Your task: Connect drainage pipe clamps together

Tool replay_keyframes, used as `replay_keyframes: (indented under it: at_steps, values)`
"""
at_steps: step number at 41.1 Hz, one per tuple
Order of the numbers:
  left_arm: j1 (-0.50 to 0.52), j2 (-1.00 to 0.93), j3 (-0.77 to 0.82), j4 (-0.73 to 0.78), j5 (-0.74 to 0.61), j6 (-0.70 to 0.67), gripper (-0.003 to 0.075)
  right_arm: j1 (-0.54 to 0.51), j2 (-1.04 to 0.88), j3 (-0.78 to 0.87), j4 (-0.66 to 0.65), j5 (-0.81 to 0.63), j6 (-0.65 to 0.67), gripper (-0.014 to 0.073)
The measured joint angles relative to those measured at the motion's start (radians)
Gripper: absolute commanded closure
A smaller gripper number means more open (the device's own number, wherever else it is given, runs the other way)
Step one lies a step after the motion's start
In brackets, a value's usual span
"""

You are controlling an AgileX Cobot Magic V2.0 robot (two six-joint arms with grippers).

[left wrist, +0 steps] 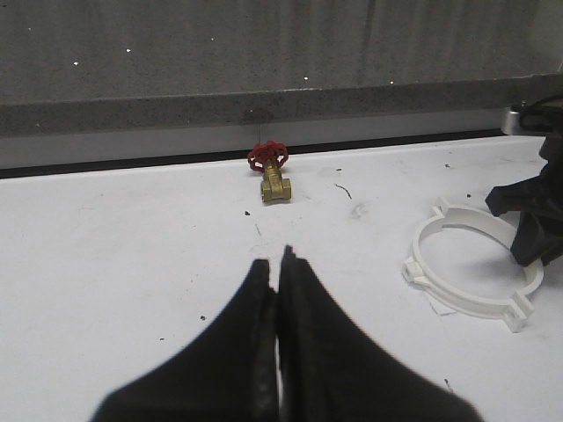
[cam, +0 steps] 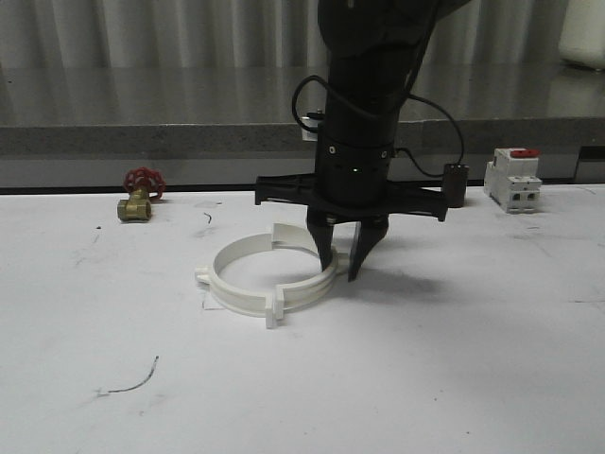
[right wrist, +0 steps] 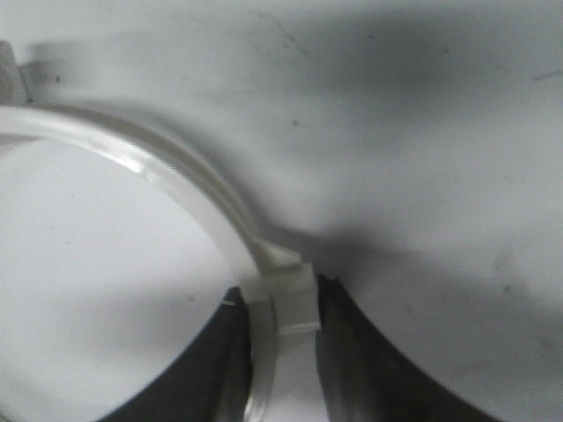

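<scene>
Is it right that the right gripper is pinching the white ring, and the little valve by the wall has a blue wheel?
Not quite. The right gripper does have a finger on each side of the white ring, but the valve by the wall has a red wheel, not a blue one. The front view shows it, and the left wrist view shows it too.
</scene>
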Motion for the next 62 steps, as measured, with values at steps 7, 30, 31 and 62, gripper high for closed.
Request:
replay_keyframes:
  at_steps: [7, 30, 31, 62]
  values:
    - [0.000, 0.000, 0.000, 0.000, 0.000, 0.000, 0.0741, 0.000, 0.004, 0.000, 0.001, -0.003, 0.000, 0.0548]
    - [0.000, 0.000, 0.000, 0.000, 0.000, 0.000, 0.0741, 0.000, 0.012, -0.009, -0.001, 0.011, 0.002, 0.0548]
    - [0.000, 0.000, 0.000, 0.000, 0.000, 0.000, 0.0741, 0.000, 0.012, -0.009, -0.001, 0.013, 0.002, 0.0548]
    - [0.000, 0.000, 0.000, 0.000, 0.000, 0.000, 0.0741, 0.002, 0.012, -0.010, -0.001, 0.026, 0.002, 0.0548]
